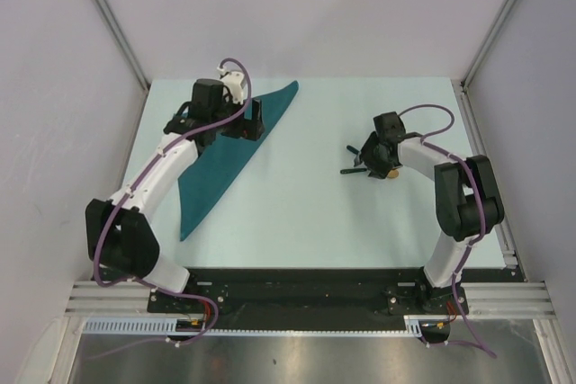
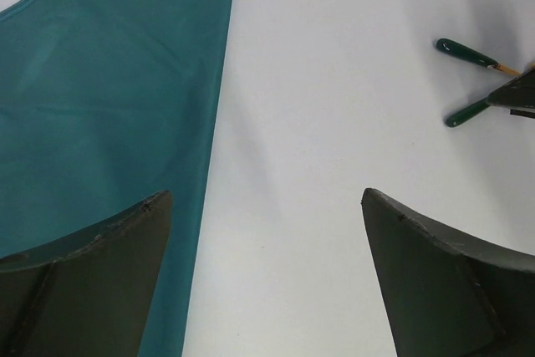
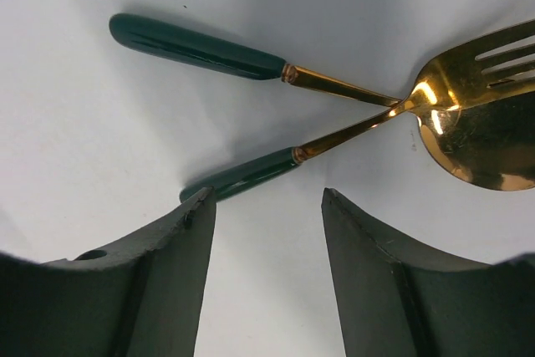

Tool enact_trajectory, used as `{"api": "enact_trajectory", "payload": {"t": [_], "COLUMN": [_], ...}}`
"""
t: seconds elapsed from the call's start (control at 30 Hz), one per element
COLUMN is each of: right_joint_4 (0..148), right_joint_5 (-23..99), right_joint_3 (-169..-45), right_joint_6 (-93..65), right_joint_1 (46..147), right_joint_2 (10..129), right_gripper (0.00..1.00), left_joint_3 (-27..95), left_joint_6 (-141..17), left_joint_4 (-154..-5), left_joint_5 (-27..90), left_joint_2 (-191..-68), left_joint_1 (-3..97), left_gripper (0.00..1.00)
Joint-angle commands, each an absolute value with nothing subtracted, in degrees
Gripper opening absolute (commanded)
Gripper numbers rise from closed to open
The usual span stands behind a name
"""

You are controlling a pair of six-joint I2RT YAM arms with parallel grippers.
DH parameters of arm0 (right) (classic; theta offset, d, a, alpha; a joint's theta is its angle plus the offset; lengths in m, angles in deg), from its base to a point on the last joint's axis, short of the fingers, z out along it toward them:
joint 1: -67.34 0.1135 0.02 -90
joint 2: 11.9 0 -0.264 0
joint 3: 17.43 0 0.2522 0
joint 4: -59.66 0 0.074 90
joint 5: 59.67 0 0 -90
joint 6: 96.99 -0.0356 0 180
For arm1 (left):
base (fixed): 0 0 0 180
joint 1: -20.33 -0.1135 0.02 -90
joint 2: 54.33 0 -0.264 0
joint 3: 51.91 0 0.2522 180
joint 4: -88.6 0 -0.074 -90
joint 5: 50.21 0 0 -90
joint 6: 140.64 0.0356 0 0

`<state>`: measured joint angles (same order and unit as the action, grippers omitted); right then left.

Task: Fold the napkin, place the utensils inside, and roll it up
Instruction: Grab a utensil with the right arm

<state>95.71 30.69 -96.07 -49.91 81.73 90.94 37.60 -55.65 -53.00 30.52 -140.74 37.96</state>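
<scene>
Teal napkin [image 1: 236,155] folded long, lying along left half of table [image 1: 315,222], under wide-open left gripper [image 2: 267,198]. Utensils [image 3: 334,135] crossed right of table centre, ungripped. Right gripper [image 3: 267,198] partly apart, empty, just beside handles. Likely step: utensil pickup. Next: straddle one handle, pinch, carry onto napkin.

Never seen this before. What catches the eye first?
A teal cloth folded into a long wedge lies on the left of the pale table, its edge below the left arm's open tool. Right of centre, a gold fork with a dark green handle and a matching spoon lie crossed just ahead of the right arm's open tool.
</scene>
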Motion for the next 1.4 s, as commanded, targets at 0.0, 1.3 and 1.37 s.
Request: {"api": "enact_trajectory", "payload": {"t": [0.0, 1.3, 1.37], "right_joint_4": [92.6, 105.9, 107.1], "right_joint_5": [29.7, 22.8, 21.8], "right_joint_3": [-95.2, -106.1, -105.6], "right_joint_6": [-56.9, -54.5, -54.5], "right_joint_1": [81.1, 87.0, 88.5], "right_joint_2": [89.5, 94.4, 91.6], "right_gripper": [0.58, 0.0, 0.0], "left_joint_3": [39.5, 39.6, 39.5], "left_joint_6": [-56.5, -58.1, -58.4], "left_joint_4": [-53.6, -53.5, -53.6], "left_joint_5": [29.6, 25.6, 25.5], "left_joint_2": [-137.3, -137.3, -137.4], "left_joint_1": [38.2, 38.3, 38.3], "left_gripper": [1.0, 1.0, 1.0]}}
